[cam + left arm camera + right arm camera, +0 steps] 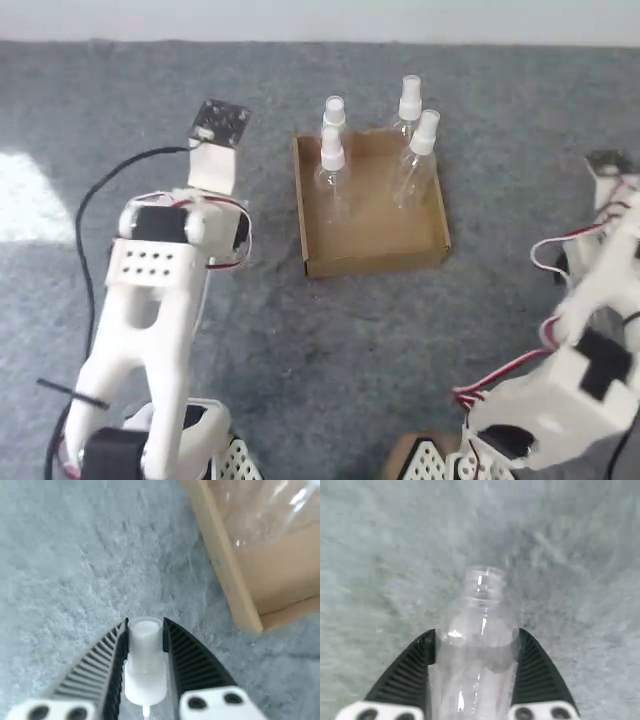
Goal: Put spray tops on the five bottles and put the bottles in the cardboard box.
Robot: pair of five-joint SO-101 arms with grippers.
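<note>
The open cardboard box lies mid-table. Several clear bottles with white spray tops stand in it or at its far rim, among them one at the left and one at the right. My left gripper is shut on a white spray top, held over the grey carpet beside the box's corner. The left arm stands left of the box. My right gripper is shut on a clear bottle with a bare open neck. The right arm is at the right edge.
Grey carpet covers the table. Cables trail from the left arm, and red and white wires hang by the right arm. Both arm bases stand at the near edge.
</note>
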